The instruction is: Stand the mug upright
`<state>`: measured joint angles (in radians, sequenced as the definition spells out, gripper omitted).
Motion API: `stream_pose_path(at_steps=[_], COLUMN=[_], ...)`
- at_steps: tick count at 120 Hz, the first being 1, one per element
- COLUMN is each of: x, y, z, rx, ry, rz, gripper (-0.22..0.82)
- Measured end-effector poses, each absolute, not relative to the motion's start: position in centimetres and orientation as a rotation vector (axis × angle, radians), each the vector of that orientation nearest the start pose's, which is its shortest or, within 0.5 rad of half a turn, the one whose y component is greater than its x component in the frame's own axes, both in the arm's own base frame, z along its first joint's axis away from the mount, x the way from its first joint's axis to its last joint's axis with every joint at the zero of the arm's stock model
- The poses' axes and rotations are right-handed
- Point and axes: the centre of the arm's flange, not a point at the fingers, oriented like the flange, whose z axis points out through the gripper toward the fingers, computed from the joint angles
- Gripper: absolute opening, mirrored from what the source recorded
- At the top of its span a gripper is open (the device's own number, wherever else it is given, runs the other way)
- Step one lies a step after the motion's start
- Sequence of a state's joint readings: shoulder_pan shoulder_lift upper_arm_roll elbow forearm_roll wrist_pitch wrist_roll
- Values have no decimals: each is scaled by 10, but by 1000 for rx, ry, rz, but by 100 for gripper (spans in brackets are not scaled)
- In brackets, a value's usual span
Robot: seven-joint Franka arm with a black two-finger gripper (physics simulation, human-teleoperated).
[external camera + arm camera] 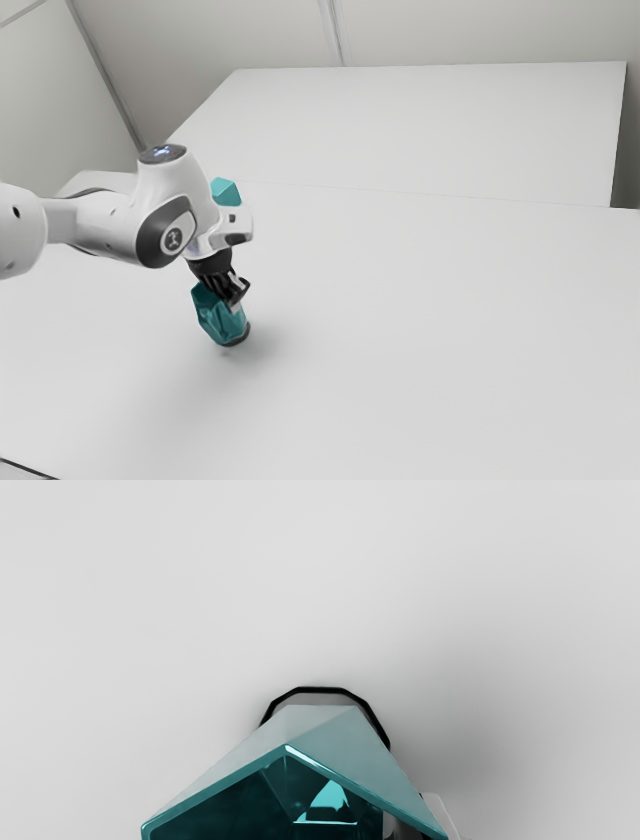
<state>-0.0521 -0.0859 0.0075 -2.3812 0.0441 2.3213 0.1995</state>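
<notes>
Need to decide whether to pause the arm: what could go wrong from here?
The faceted teal mug leans in the exterior view, so it might topple rather than settle upright. The black robot gripper is at the mug's open end, so a sideways move could twist or knock it.

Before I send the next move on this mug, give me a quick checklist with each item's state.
1. Gripper shut on the mug: ok, one finger inside the wall, one outside.
2. Mug's dark base directed toward the table: ok.
3. Mug fully upright: not ok, it leans in the exterior view.
4. Base touching the table: cannot tell.
5. Mug apart from the teal object beyond the hand: ok.
6. Grip firm enough for further turning: cannot tell.
</notes>
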Motion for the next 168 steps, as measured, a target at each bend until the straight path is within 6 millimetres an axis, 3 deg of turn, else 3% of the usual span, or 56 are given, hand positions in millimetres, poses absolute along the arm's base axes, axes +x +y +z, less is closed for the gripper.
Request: stream_pose_path(at_steps=[54,83,101,124,168], x=[489,489,487,487,535], y=[-21,-21,-21,-31,-32], z=[351,357,383,411,491], rx=[-3089,-3100,-3099,-3115,-3163], ry=[359,331,320,312,244], rz=[-28,-50,-133,-196,-113], gripper=[-15,30,45,53,58])
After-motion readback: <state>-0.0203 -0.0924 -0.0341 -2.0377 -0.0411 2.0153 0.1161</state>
